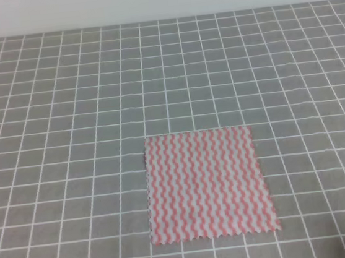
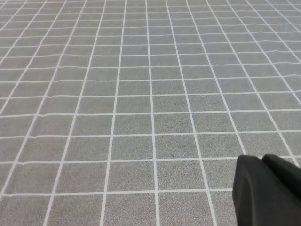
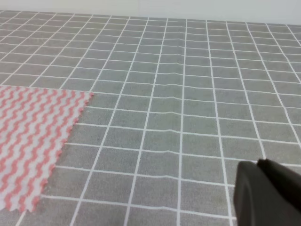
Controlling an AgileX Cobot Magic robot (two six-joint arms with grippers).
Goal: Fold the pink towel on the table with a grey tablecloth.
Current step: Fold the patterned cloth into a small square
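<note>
The pink towel (image 1: 207, 184) lies spread flat on the table with a grey tablecloth (image 1: 65, 116), a little right of centre near the front edge. It has pink-and-white wavy stripes and pinked edges. In the right wrist view the pink towel (image 3: 33, 141) fills the lower left, and a black part of my right gripper (image 3: 265, 195) shows at the bottom right, apart from the cloth. The left wrist view holds only grid cloth (image 2: 141, 94) and a black part of my left gripper (image 2: 265, 193). Dark, blurred parts of both grippers appear at the bottom edge of the high view.
A pale wall (image 1: 158, 0) runs along the far edge of the table. The tablecloth has slight ripples (image 3: 183, 61) near its middle.
</note>
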